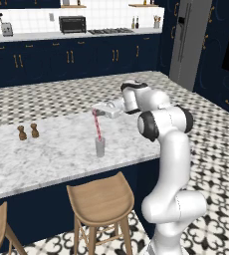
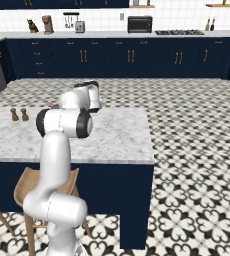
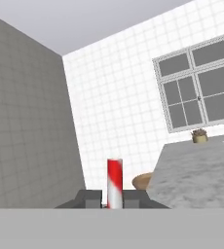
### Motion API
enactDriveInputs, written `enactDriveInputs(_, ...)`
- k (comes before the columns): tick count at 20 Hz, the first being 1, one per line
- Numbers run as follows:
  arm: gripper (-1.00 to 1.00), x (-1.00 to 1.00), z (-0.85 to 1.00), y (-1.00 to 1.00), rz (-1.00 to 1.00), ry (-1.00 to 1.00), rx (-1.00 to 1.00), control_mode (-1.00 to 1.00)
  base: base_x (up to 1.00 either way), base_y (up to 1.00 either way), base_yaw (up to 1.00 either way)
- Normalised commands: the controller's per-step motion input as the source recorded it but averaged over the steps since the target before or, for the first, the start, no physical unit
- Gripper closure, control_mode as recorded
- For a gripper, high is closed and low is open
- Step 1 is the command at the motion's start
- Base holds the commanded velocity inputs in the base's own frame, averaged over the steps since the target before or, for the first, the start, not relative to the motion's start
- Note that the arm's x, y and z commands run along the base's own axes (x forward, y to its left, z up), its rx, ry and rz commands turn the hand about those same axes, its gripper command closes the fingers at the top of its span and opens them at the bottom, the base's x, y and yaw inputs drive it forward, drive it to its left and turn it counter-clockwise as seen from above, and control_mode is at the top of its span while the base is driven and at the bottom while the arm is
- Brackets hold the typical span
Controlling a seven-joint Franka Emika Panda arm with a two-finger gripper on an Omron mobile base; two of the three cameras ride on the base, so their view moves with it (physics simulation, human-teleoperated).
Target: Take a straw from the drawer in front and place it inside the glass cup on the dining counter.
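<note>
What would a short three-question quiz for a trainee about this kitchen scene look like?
1. True or false: the gripper is shut on the straw.
2. Where is the straw's lower end? A in the glass cup; B flat on the floor; C in the toaster oven.
3. How many small brown shakers stand on the dining counter?

Key: 1 true. 2 A. 3 two.
</note>
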Motion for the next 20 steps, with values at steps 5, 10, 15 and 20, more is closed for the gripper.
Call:
enactDriveInputs(5, 1.00, 0.00, -0.30, 0.00, 0.04, 0.00, -0.01, -1.00, 0.00, 0.00, 0.00)
enactDriveInputs(10, 1.00, 0.00, -0.29, 0.00, 0.04, 0.00, -0.01, -1.00, 0.00, 0.00, 0.00)
enactDriveInputs(15, 1.00, 0.00, -0.20, 0.00, 0.05, 0.00, 0.00, -1.00, 0.00, 0.00, 0.00)
enactDriveInputs(20, -1.00, -0.11, -0.01, 0.04, 0.05, 0.00, 0.00, -1.00, 0.00, 0.00, 0.00)
